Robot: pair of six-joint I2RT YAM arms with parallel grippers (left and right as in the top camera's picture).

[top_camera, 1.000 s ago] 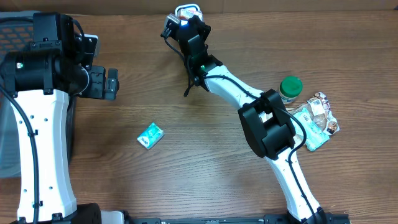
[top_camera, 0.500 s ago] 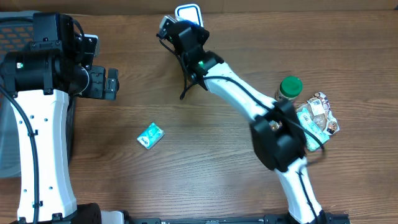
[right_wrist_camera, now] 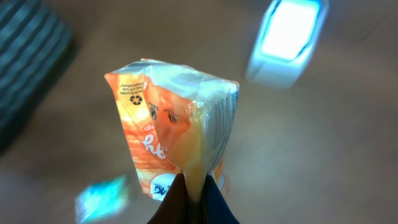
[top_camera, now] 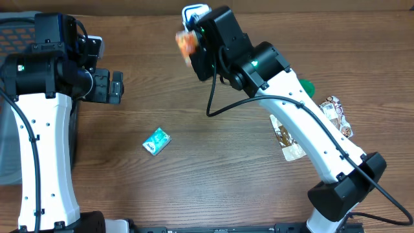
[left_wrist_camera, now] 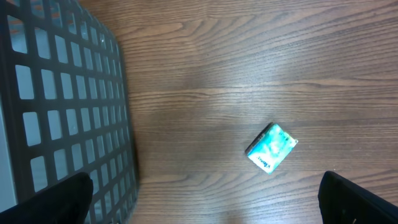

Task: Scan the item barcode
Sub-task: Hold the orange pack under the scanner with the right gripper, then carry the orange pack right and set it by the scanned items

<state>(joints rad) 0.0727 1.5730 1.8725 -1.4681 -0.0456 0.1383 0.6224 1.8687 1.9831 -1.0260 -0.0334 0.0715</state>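
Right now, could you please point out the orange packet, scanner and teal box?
orange packet (right_wrist_camera: 168, 137): right wrist view, front face.
scanner (right_wrist_camera: 287, 37): right wrist view, lit face.
teal box (top_camera: 156, 140): overhead view, top face.

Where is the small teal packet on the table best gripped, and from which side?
Likely from straight above, pinching the teal packet across its longer edges, wrist turned to match: it lies flat and skewed on the table, nothing beside it.

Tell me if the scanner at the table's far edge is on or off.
On, apparently: the scanner shows a brightly glowing bluish-white face in the right wrist view.
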